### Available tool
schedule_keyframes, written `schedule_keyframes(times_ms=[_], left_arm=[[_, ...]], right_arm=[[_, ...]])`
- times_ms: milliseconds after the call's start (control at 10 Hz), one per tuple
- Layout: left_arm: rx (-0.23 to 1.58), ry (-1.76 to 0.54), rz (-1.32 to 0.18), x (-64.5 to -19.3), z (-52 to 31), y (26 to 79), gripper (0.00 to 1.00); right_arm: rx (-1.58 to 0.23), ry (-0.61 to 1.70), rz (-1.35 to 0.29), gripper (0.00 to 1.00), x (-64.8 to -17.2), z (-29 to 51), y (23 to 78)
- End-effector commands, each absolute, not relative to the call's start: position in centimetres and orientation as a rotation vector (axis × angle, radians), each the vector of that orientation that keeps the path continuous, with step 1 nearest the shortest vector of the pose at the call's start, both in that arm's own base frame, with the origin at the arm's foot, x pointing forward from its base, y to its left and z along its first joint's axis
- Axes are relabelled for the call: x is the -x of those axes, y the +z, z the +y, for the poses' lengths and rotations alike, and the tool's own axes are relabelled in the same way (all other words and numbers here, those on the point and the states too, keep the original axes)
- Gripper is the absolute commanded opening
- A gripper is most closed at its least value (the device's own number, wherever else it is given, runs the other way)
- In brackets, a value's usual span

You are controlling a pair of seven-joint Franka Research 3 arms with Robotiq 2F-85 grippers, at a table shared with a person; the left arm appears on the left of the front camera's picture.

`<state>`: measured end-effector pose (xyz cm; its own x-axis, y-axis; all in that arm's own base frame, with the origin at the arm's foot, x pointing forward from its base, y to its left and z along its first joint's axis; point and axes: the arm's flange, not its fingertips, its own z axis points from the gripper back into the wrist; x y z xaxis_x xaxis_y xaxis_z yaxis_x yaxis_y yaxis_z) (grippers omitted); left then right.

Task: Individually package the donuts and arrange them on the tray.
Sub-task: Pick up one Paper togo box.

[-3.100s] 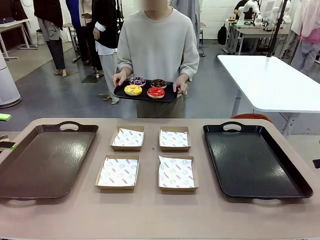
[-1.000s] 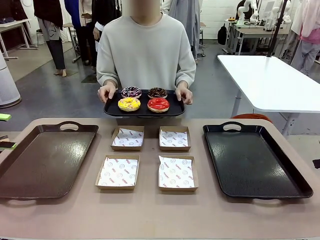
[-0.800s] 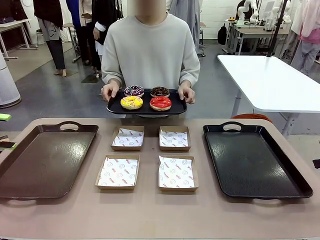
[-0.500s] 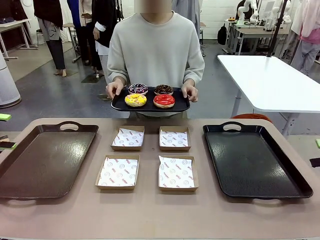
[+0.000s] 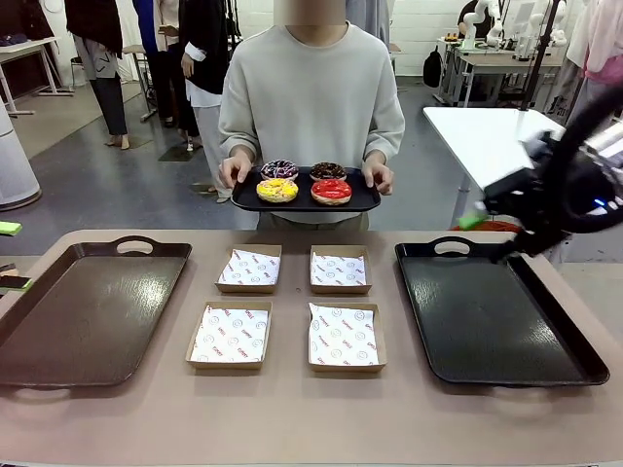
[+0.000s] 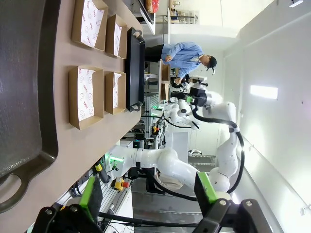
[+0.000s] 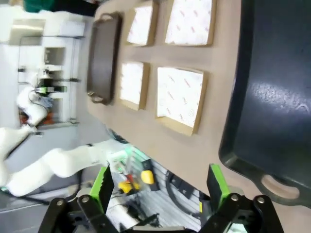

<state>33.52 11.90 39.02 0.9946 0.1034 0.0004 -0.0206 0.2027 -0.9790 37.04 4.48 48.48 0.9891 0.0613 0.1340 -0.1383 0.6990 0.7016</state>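
Several donuts lie on a small black tray (image 5: 305,201) that a person holds in both hands beyond the table's far edge: yellow (image 5: 277,190), red (image 5: 331,191), purple with sprinkles (image 5: 280,169), chocolate (image 5: 328,171). My right gripper (image 5: 487,236) hangs blurred above the far right corner of the large black tray (image 5: 492,316). In its wrist view the right gripper (image 7: 159,187) stands open and holds nothing, above the black tray (image 7: 272,97). My left gripper (image 5: 10,255) sits at the table's left edge. Its wrist view shows the left gripper (image 6: 148,194) open and holding nothing.
Several shallow cardboard boxes with printed paper (image 5: 293,304) sit in the table's middle. A brown tray (image 5: 88,311) lies to their left. A white table (image 5: 526,156) stands behind at the right. Other people stand far back.
The person has shifted the donut tray a little right and higher. My right arm has swung into the front view from the right, above the black tray's far corner.
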Motion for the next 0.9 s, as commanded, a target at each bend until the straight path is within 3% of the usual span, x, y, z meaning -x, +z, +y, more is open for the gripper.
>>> schedule_keyframes(times_ms=[0,400,800], left_arm=[[1.379,0.084,-0.079,-33.5,12.0,39.1,1.00],[1.379,0.084,-0.079,-33.5,12.0,39.1,1.00],[1.379,0.084,-0.079,-33.5,12.0,39.1,1.00]], right_arm=[[-0.571,0.116,-0.019,1.00,-38.7,7.3,49.3],[-0.263,0.133,0.016,1.00,-39.5,16.6,45.9],[-0.193,0.164,-0.015,1.00,-38.5,21.1,43.2]])
